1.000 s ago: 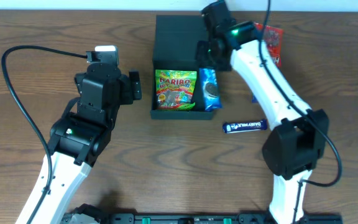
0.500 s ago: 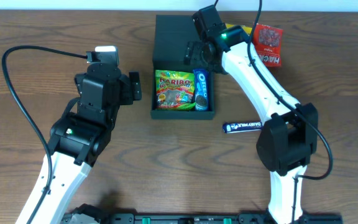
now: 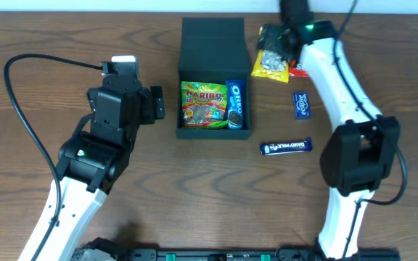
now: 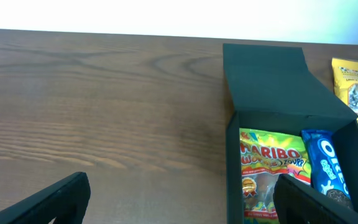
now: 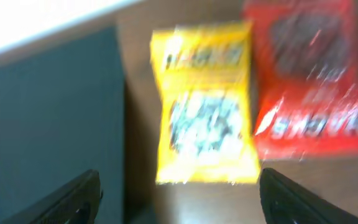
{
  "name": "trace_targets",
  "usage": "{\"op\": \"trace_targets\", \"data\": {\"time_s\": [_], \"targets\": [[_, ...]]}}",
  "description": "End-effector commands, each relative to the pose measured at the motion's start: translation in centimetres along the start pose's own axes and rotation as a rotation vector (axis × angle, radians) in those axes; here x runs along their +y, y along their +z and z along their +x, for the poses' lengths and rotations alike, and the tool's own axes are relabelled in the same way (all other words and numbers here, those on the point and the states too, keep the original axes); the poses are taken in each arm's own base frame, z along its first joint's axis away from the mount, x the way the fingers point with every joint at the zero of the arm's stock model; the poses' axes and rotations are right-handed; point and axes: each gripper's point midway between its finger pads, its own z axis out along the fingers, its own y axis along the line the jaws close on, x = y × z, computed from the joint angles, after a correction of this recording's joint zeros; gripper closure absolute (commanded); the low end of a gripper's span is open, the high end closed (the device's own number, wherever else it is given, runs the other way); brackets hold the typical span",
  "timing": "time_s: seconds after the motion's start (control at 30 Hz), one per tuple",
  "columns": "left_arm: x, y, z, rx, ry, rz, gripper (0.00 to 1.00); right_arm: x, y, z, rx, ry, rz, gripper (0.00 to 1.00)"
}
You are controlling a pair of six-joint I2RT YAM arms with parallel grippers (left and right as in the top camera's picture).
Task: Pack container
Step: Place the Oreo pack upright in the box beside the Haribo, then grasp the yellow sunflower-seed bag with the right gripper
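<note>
The container (image 3: 213, 132) is a dark green-black box with its flap lid (image 3: 212, 40) lying open at the back. Inside lie a Haribo packet (image 3: 205, 105) and a blue Oreo packet (image 3: 236, 105). My right gripper (image 3: 273, 40) is open and empty above a yellow snack packet (image 3: 271, 67), to the right of the lid. The right wrist view shows the yellow packet (image 5: 207, 106) between the open fingers (image 5: 179, 205), with a red packet (image 5: 312, 81) beside it. My left gripper (image 3: 156, 101) is open and empty, left of the container (image 4: 291, 124).
A small blue packet (image 3: 302, 105) and a Dairy Milk bar (image 3: 285, 147) lie on the wooden table to the right of the container. The red packet (image 3: 301, 70) is mostly hidden under my right arm. The table's back edge is just behind the lid.
My right gripper let go of the Oreo packet, which now lies in the container, and moved right and back over the yellow packet. The left arm has not moved.
</note>
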Motion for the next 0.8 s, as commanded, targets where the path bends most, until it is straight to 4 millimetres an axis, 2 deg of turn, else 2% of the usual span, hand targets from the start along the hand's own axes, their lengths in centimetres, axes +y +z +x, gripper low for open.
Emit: {"op": "trace_targets", "data": {"time_s": [0.0, 0.2, 0.33, 0.4, 0.43, 0.6, 0.63, 0.67, 0.73, 0.77], "targets": [[0.1, -0.2, -0.6, -0.012, -0.003, -0.003, 0.05, -0.4, 2.9, -0.3, -0.016, -0.056, 0.015, 0.20], [0.1, -0.2, -0.7, -0.015, -0.001, -0.003, 0.05, 0.3, 8.3, 0.3, -0.053, -0.070, -0.006, 0.20], [0.2, -0.2, -0.4, -0.003, 0.003, -0.006, 0.05, -0.4, 12.5, 2.7, -0.014, -0.081, 0.012, 0.21], [0.2, -0.2, -0.3, 0.002, 0.005, -0.008, 0.05, -0.9, 13.9, 4.0, 0.016, -0.084, 0.026, 0.25], [0.2, -0.2, -0.2, 0.003, 0.006, -0.008, 0.05, -1.1, 14.4, 4.6, 0.029, -0.086, 0.032, 0.28], [0.2, -0.2, -0.2, 0.003, 0.006, -0.009, 0.05, -1.6, 15.1, 5.6, 0.060, -0.090, 0.047, 0.72], [0.2, -0.2, -0.2, 0.004, 0.006, -0.008, 0.05, -1.6, 15.0, 5.5, 0.059, -0.090, 0.045, 0.76], [0.2, -0.2, -0.2, 0.003, 0.006, -0.009, 0.05, -1.5, 14.5, 5.3, 0.060, -0.090, 0.046, 0.86], [0.2, -0.2, -0.2, 0.003, 0.006, -0.009, 0.05, -1.3, 13.6, 4.7, 0.056, -0.089, 0.044, 0.97], [0.2, -0.2, -0.2, 0.003, 0.006, -0.009, 0.05, -1.1, 12.8, 4.1, 0.052, -0.089, 0.043, 0.99]]}}
